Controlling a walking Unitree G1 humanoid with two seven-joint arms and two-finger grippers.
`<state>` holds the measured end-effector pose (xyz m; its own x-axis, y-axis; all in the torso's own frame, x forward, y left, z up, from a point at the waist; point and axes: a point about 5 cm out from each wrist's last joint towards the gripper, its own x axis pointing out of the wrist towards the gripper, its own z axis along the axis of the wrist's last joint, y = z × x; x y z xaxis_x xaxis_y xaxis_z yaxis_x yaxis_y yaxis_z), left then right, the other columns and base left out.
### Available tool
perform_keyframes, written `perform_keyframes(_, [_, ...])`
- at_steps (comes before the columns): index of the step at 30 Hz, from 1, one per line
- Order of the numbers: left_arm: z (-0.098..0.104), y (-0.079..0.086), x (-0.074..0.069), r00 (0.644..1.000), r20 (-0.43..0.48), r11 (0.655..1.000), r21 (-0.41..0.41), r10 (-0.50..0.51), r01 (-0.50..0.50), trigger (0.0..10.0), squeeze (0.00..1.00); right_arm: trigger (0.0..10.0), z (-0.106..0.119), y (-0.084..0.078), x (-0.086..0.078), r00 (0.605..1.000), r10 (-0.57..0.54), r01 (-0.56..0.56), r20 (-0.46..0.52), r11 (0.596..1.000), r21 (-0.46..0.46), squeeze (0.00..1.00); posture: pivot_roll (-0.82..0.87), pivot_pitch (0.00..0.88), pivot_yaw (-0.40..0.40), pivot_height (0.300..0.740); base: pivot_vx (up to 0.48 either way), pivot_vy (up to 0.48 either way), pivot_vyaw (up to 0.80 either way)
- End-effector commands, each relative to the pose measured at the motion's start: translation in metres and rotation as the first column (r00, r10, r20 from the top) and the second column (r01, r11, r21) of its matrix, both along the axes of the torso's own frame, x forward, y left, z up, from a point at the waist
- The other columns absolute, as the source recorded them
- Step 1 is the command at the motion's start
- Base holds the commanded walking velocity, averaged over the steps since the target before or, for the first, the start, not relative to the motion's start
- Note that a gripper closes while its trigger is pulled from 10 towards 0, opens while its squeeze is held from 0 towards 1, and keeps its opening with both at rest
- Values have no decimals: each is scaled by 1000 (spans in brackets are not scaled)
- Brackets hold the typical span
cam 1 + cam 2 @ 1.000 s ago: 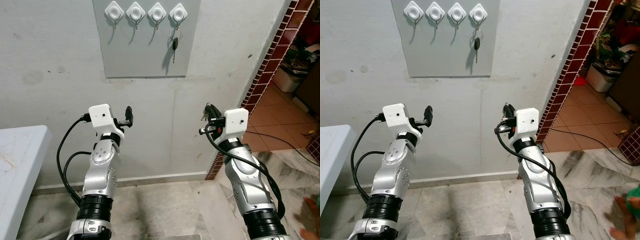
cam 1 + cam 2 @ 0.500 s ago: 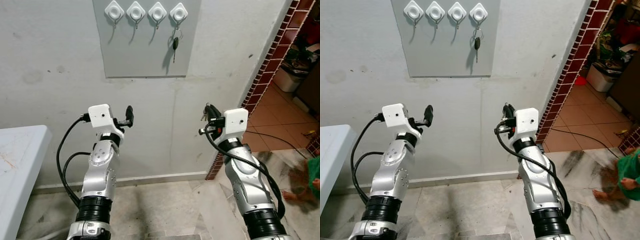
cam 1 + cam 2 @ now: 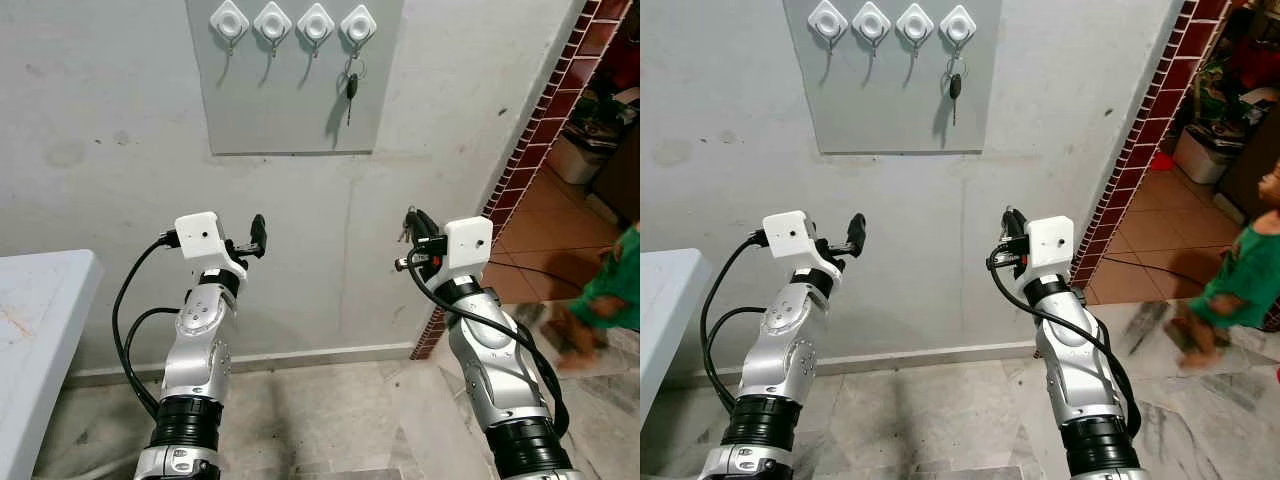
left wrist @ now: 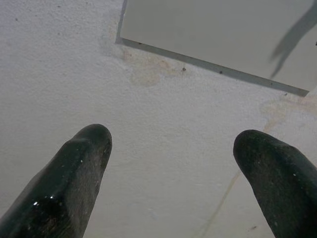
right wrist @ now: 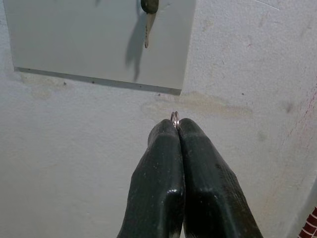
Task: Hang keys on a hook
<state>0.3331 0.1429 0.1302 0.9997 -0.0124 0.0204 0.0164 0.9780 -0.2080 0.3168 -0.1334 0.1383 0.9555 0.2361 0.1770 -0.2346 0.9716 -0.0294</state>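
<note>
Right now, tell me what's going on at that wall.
The robot faces a grey panel with four white hooks. A black-headed key already hangs from the rightmost hook. The right gripper is shut on a key ring, held below the panel. The left gripper is open, empty, pointed at the wall. A person is walking past on the right.

No lettering, brand, number or sign can be read anywhere in these views.
</note>
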Motion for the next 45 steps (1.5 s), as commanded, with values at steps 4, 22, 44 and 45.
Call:
perform_keyframes(4, [5, 0, 0, 1000, 21, 1000, 8, -5, 4, 10000, 0, 10000, 5, -2, 3, 1000, -6, 6, 13, 1000, -7, 0, -3, 0, -49, 740, 0, 0, 0])
perform_keyframes(22, [8, 2, 0, 999, 32, 1000, 13, -2, 2, 10000, 0, 10000, 7, 1, 3, 1000, 12, -11, 21, 1000, -10, 0, 2, 0, -51, 740, 0, 0, 0])
perform_keyframes(44, [10, 4, 0, 999, 49, 1000, 12, 13, -14, 10000, 0, 10000, 6, 1, 2, 1000, 27, -26, 16, 999, -23, 0, 3, 0, -59, 740, 221, 0, 0])
perform_keyframes(45, [10, 4, 0, 999, 49, 1000, 11, 13, -14, 10000, 0, 10000, 6, 1, 2, 1000, 27, -27, 16, 999, -23, 0, 2, 0, -59, 740, 405, 0, 0])
